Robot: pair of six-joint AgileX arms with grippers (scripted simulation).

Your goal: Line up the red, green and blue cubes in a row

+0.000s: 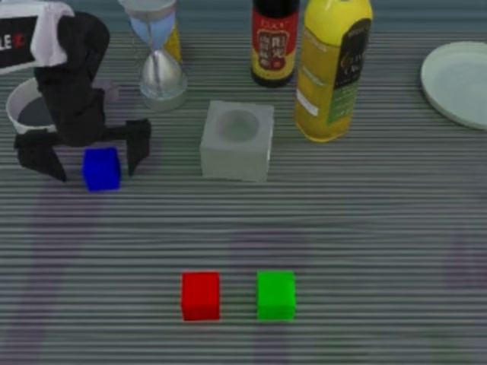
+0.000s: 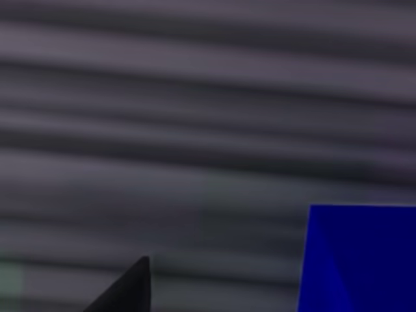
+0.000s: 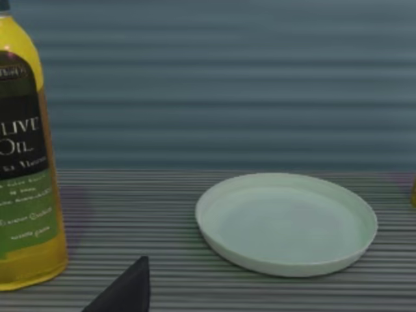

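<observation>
The left hand (image 1: 93,156) hangs open astride the blue cube (image 1: 101,168) at the counter's far left, fingers either side and apart from it, so the step in hand looks like grasping it. Next it should close, lift, and carry the cube forward beside the red cube (image 1: 200,295) and green cube (image 1: 275,294), which already sit in line near the front edge. The right hand is out of the top view, near the pale plate (image 3: 286,222); I cannot tell its state.

Open tabletop (image 1: 365,228) lay across mid-frame; the grey block (image 1: 237,141) and bottles (image 1: 331,68) crowded the upper centre.
</observation>
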